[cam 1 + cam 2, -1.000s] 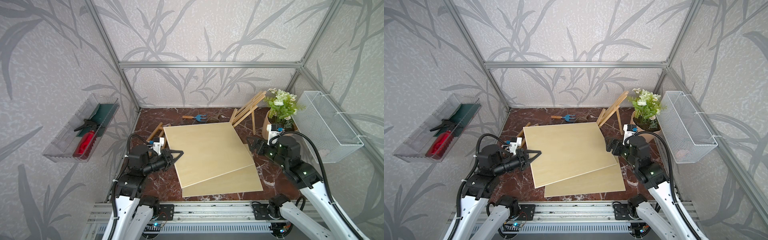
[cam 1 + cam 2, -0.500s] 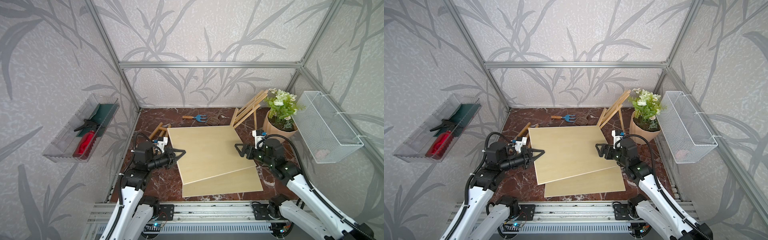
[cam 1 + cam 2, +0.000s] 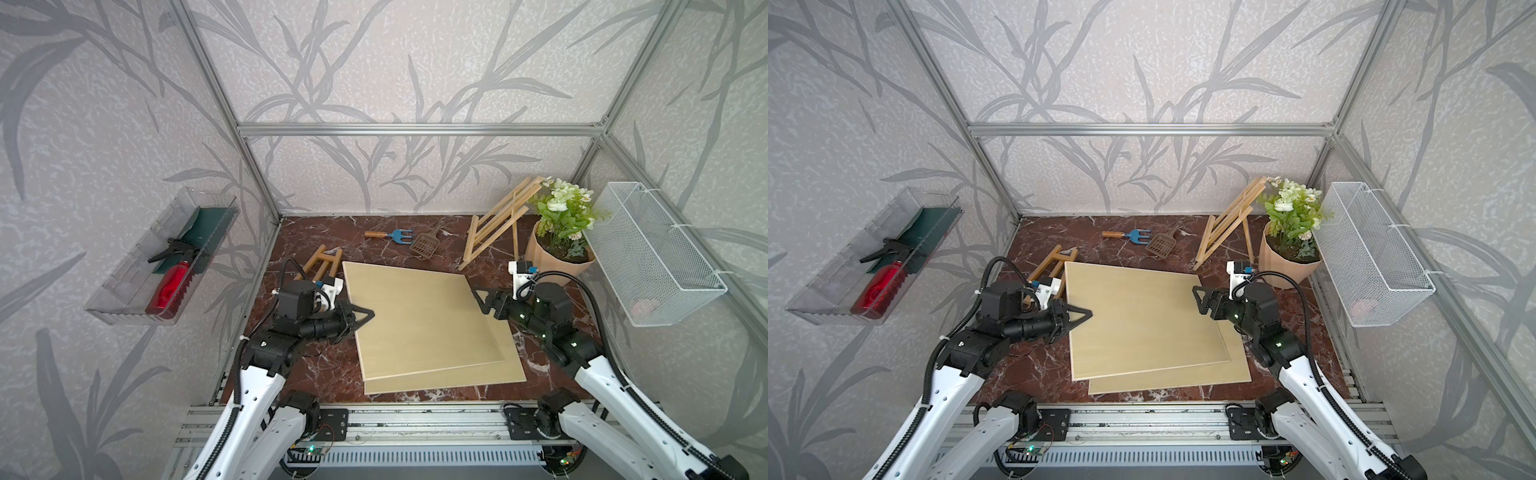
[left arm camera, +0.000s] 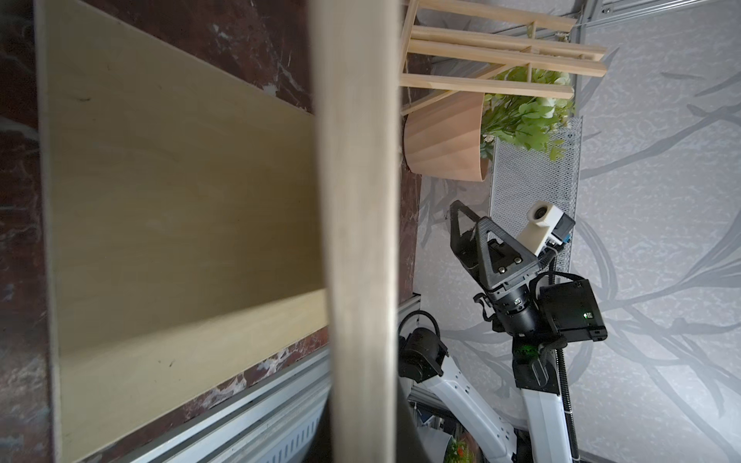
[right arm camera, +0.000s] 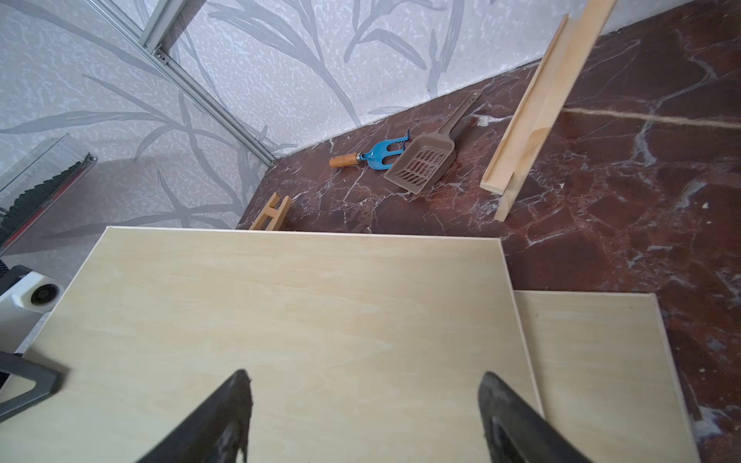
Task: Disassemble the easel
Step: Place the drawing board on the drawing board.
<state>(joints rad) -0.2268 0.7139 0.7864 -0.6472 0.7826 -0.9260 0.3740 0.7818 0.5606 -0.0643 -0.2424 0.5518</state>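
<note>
Clear wall tray (image 3: 120, 286) holds a red spray bottle (image 3: 168, 286) and a dark green piece (image 3: 208, 220). Wire basket (image 3: 648, 249) has something pinkish inside, can't tell what. Pot (image 3: 548, 266) holds the flowering plant (image 3: 565, 212). Easel (image 3: 494, 226) stands at the bench (image 3: 316, 374) back right, just beside the pot. Left fingers (image 3: 360, 314) pinch the top board (image 3: 419, 316) at its left edge, over the lower board (image 3: 507, 370). Right fingers (image 5: 224, 417) are spread above its right edge. Versus a second ago: right arm swung in from the pot, top board rotated.
</note>
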